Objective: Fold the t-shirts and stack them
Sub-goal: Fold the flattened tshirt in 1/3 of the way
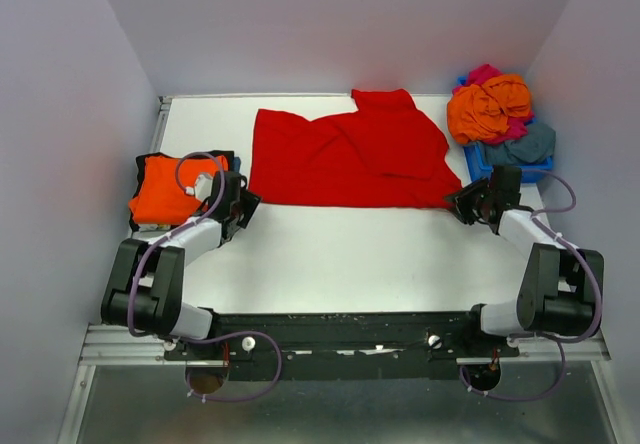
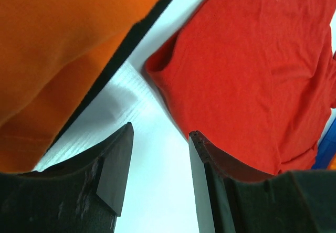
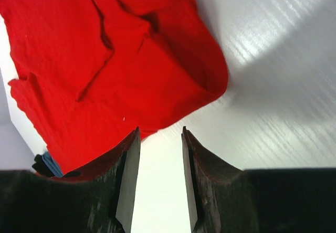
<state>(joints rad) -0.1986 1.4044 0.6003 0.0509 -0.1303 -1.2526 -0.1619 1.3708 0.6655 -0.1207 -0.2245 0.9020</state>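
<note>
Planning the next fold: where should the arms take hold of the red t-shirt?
Likely at its two near corners, coming low from the near side. The red t-shirt lies spread flat with a straight near edge, and the open left gripper and right gripper face one corner each.

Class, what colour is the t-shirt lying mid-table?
The t-shirt is bright red, clearest in the top view.

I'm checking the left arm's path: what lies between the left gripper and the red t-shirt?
Only bare table, shown in the left wrist view: the left gripper stands open just short of the red t-shirt.
</note>
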